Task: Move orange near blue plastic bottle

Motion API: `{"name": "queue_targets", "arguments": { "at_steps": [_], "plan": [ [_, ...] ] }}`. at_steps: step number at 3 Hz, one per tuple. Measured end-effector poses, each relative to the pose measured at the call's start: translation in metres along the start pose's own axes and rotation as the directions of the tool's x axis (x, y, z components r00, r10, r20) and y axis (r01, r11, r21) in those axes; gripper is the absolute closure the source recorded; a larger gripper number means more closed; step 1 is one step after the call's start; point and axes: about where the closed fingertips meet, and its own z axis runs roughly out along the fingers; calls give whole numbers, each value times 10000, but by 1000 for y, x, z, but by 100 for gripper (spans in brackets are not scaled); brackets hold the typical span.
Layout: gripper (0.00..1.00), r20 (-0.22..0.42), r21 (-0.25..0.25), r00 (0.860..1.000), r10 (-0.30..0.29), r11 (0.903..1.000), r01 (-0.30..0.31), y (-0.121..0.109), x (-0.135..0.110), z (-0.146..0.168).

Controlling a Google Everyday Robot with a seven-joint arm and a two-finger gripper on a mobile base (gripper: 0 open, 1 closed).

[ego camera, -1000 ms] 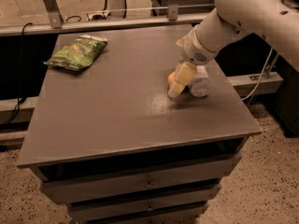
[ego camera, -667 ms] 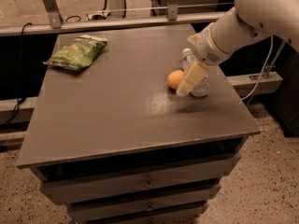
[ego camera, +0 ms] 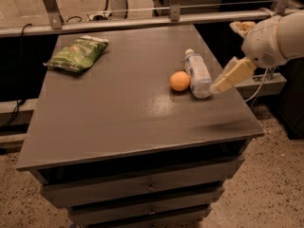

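The orange [ego camera: 179, 81] sits on the grey table [ego camera: 114, 122], touching the left side of the blue plastic bottle [ego camera: 197, 74]. The bottle lies on its side with its white cap pointing to the back. My gripper [ego camera: 227, 57] is off to the right of the bottle, over the table's right edge. It is open and holds nothing. Its lower finger [ego camera: 232, 75] ends just right of the bottle.
A green crinkled snack bag [ego camera: 78, 53] lies at the table's back left. A metal rail [ego camera: 142, 20] runs behind the table. Drawers [ego camera: 147, 186] are below the front edge. A cable hangs at the right.
The gripper drew back to the right and up. The orange stays beside the bottle.
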Motion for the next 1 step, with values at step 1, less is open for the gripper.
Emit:
{"name": "queue_targets", "arguments": {
  "at_steps": [1],
  "plan": [
    [0, 690, 548, 9975, 170, 9983, -208, -1, 6, -42]
  ]
}}
